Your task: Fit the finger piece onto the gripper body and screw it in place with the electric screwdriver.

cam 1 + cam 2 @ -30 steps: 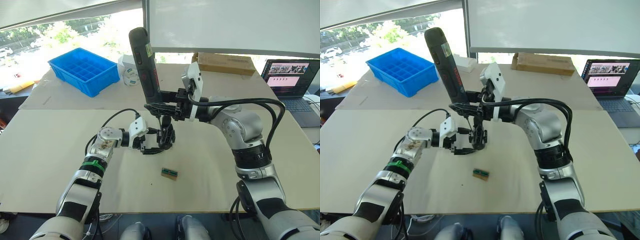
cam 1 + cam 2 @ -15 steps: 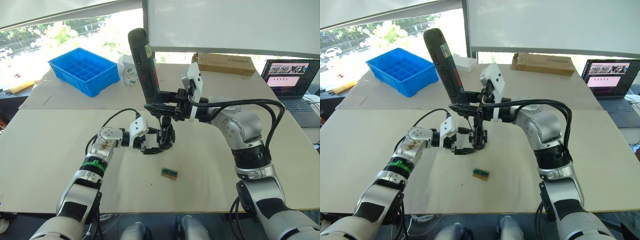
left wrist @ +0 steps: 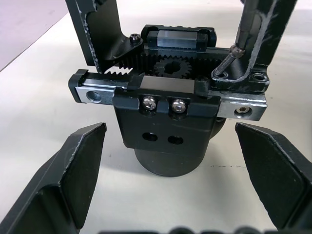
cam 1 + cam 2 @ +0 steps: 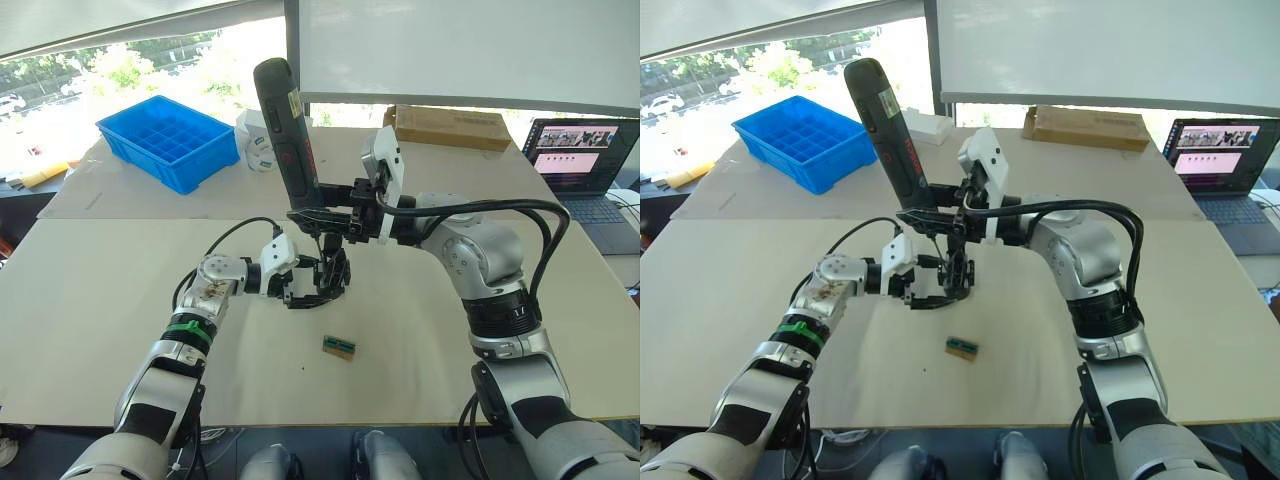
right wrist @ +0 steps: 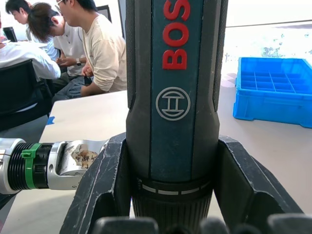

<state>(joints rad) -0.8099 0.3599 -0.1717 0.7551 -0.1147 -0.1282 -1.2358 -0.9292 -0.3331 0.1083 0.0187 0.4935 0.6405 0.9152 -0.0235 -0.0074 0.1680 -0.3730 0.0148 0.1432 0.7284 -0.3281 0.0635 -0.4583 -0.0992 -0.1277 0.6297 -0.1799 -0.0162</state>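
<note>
Green block (image 4: 339, 346) nearest on counter (image 4: 100, 300). Left tool (image 3: 165, 161) spread apart, flanking body (image 3: 168, 122) on counter: rigid, compact, best steadied low at round base. Right tool (image 5: 170, 185) clamped on screwdriver (image 4: 288, 135), bit on screw at finger piece (image 3: 256, 39). Screwdriver top-heavy, stiff; hold firm. Blue bin (image 4: 170, 140) far.

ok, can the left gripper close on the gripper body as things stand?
Probably yes. The left gripper is open, one finger on either side of the gripper body, with nothing else between them. The electric screwdriver, held in the right gripper, comes in from above, its bit near a top screw, off the closing line.
</note>
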